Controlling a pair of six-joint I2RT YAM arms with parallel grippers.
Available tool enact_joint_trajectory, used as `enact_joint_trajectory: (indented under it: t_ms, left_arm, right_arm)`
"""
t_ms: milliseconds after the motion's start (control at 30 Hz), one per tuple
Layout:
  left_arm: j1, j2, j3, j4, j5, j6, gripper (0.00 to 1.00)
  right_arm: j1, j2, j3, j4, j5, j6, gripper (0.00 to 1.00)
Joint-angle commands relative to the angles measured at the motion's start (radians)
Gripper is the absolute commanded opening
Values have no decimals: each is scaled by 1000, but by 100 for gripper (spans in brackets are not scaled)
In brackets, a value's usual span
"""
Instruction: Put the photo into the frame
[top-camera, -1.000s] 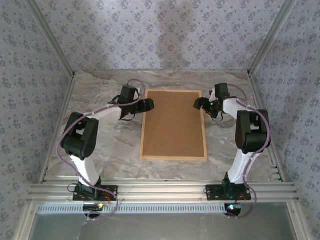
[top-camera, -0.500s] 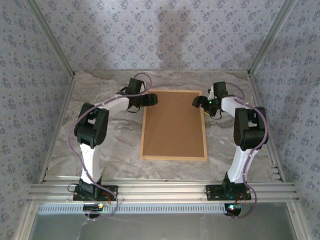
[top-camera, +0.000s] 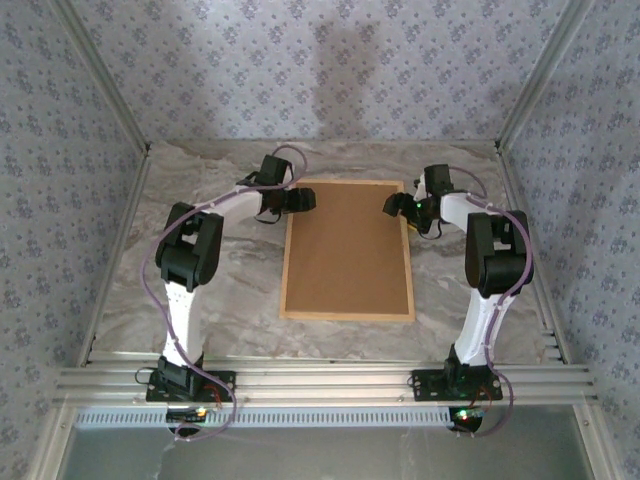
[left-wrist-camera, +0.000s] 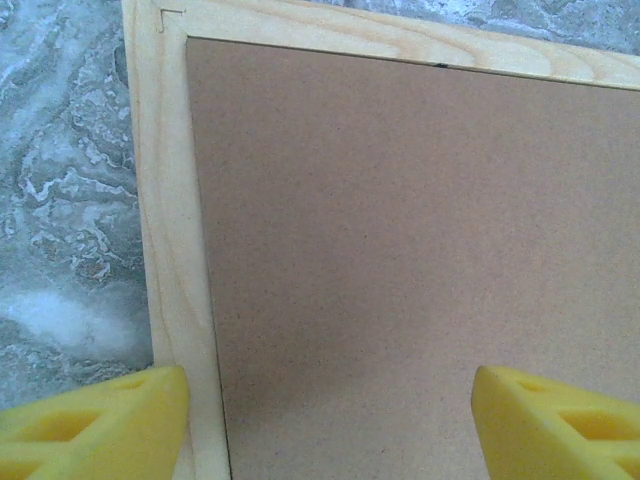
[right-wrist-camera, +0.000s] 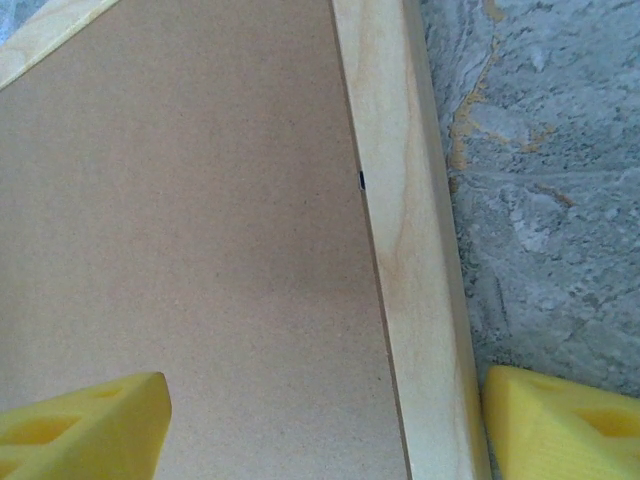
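Top external view: the frame (top-camera: 347, 316) of light wood lies flat in the middle of the grey marbled surface (top-camera: 220, 300), with its long sides pointing away from the arm bases. A plain brown board (top-camera: 347, 250) fills the inside of the frame. The left arm (top-camera: 190, 260) reaches to the far left corner of the frame and the right arm (top-camera: 495, 255) reaches to the far right corner. The two tips face each other across the far end of the board. Walls (top-camera: 330, 60) with a small flower pattern stand around the surface.

Left wrist view: the left jaws are spread wide and pinch nothing. One yellow pad (left-wrist-camera: 95, 420) is above the outer side of the wooden edge (left-wrist-camera: 170, 250). The other pad (left-wrist-camera: 560, 420) is above the brown board. The corner of the frame is at the upper left.

Right wrist view: the right jaws are also spread wide, with nothing pinched. One pad (right-wrist-camera: 85, 425) is above the board (right-wrist-camera: 200, 230). The other pad (right-wrist-camera: 560, 420) is above the surface, just outside the wooden edge (right-wrist-camera: 410, 260), so this edge runs between them. I cannot tell if any pad touches the wood.
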Motion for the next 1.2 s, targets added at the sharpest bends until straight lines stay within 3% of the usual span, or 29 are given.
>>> enact_joint_trajectory:
  t_ms: [0,700,1167]
  left_arm:
    - [-9,18,20,-25,25,17,74]
    - [-20,27,43,-25,96,21,71]
    - [-18,-125,-50,20,14,32,74]
  right_arm:
    - [17,36,29,6,-44,17,83]
    - [30,55,27,37,-91,48,82]
    - [-1,-24,0,-12,-38,1,82]
